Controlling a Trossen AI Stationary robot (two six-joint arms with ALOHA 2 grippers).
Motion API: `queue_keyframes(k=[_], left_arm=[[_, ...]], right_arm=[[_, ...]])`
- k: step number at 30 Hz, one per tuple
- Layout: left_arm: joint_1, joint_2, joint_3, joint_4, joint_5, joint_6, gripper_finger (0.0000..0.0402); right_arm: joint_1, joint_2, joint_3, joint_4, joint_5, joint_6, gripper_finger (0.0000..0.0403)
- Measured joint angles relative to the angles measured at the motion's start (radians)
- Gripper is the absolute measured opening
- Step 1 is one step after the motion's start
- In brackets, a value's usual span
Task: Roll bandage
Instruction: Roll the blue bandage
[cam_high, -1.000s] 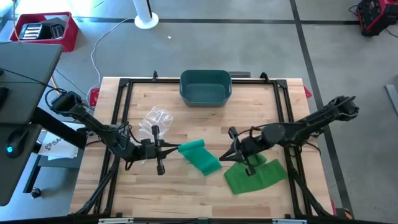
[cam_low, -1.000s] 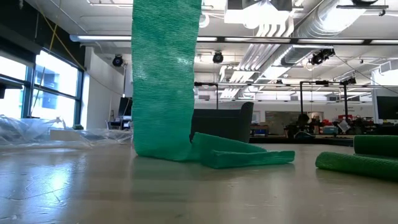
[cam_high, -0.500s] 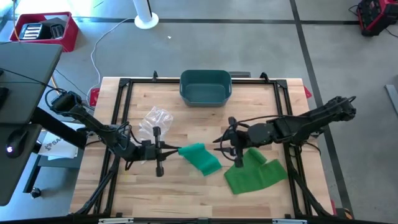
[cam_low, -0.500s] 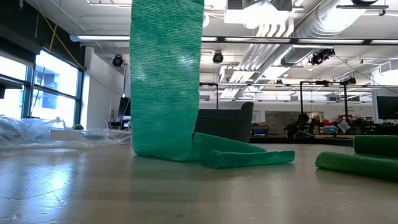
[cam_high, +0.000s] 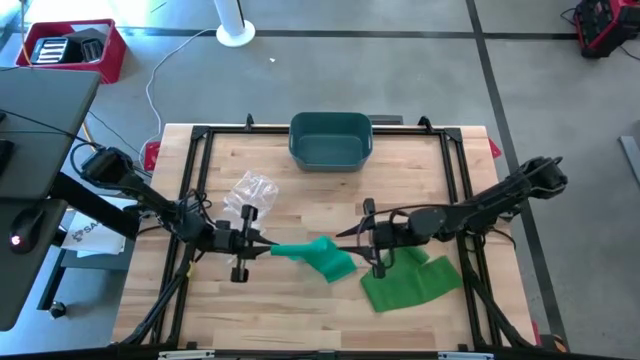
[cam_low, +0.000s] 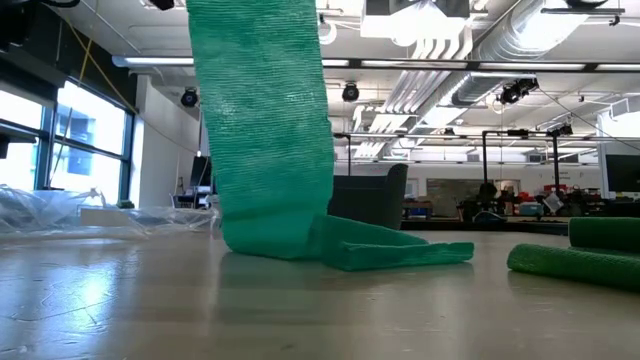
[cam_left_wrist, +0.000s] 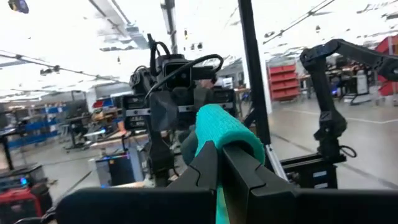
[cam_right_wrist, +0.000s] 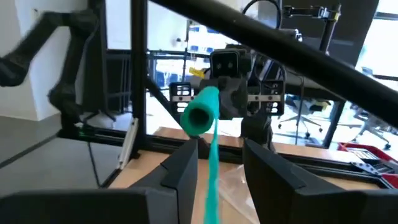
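Observation:
A green bandage is partly wound into a roll (cam_high: 305, 250) (cam_left_wrist: 227, 127) that hangs above the table's middle. My left gripper (cam_high: 258, 247) (cam_left_wrist: 219, 149) is shut on the roll's left end. From the roll a strip (cam_low: 265, 130) (cam_right_wrist: 211, 186) hangs down to the table, and the bandage's unrolled part lies there in loose folds (cam_high: 405, 282) (cam_low: 390, 250). My right gripper (cam_high: 352, 238) (cam_right_wrist: 221, 158) stands open just right of the roll's free end (cam_right_wrist: 200, 112), facing it and touching nothing. My left gripper has the roll by its left end (cam_left_wrist: 211, 144), where the shut fingertips run into the wound layers, which hide the place of contact. The fingers come level from the table's left and lie along the roll. The roll is lifted clear, sticking out beyond the fingers toward the right.
A teal bin (cam_high: 330, 140) stands at the table's far edge. A crumpled clear plastic wrapper (cam_high: 250, 192) (cam_low: 50, 210) lies left of the middle. A black frame (cam_high: 200, 150) runs around the tabletop.
My right gripper has opened and gone toward the table's left, up to the roll's free end. My left gripper has drawn back a little toward the left edge and sunk. The roll has gone with it and now lies stretched out level between the two grippers.

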Motion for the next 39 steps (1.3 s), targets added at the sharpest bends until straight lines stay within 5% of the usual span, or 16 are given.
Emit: queue_keyframes(k=[14, 39], left_arm=[[0.017, 0.0, 0.001, 0.007, 0.076, -0.025, 0.0001], [0.019, 0.003, 0.071, -0.127, 0.008, -0.077, 0.0001]], right_arm=[[-0.007, 0.154, 0.352, -0.402, 0.01, -0.119, 0.0122], [-0.007, 0.188, 0.361, -0.37, 0.067, -0.193, 0.0122]])
